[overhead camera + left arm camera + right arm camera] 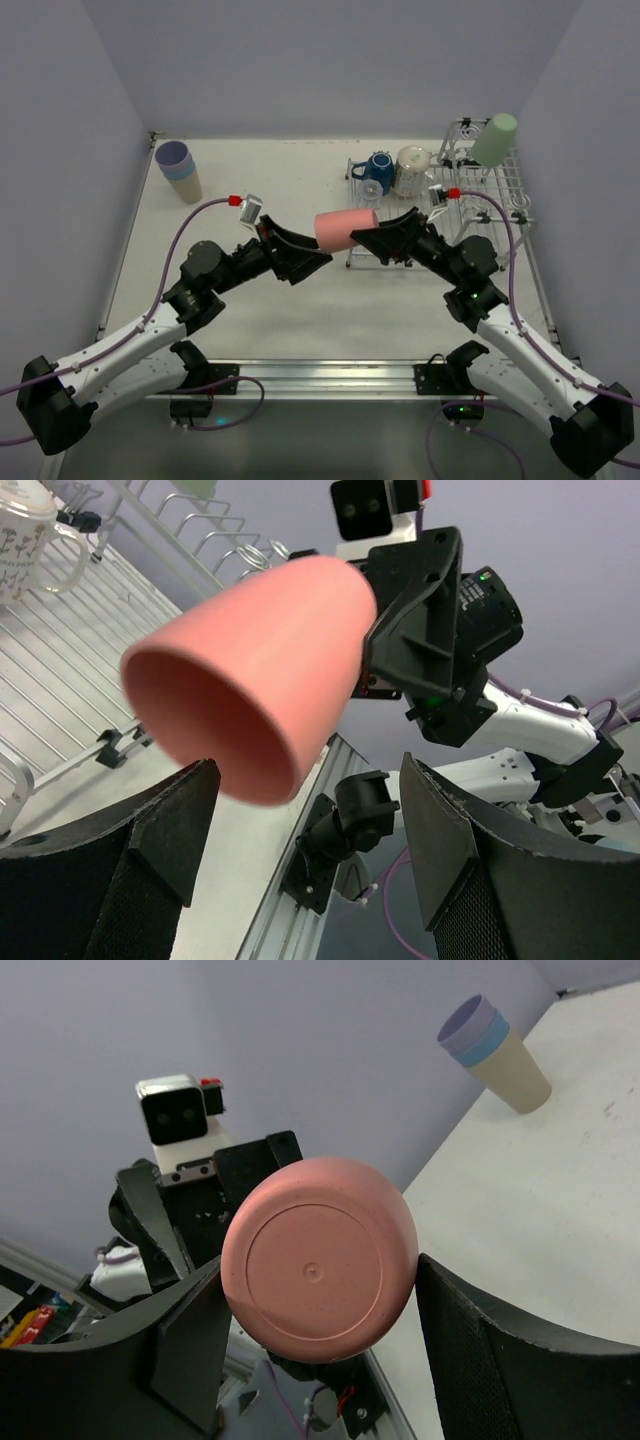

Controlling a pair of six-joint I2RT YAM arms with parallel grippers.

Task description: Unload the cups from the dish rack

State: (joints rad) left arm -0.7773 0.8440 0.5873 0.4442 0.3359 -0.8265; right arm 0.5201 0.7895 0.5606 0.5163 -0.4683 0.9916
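Observation:
A salmon-pink cup (345,228) lies sideways in the air between the two grippers, just left of the dish rack (486,205). My right gripper (375,238) is shut on its base end; in the right wrist view the round base (318,1260) sits between both fingers. My left gripper (315,256) is open, with its fingers (160,850) just below the cup's open mouth (215,725) and apart from it. On the rack are a dark-blue mug (378,170), a pale patterned mug (411,170) and a green cup (494,138) upside down on a prong.
A stack of lavender, blue and beige cups (179,170) stands on the table at the far left, also in the right wrist view (495,1050). The rack's wire floor (60,680) and the pale mug (30,540) show in the left wrist view.

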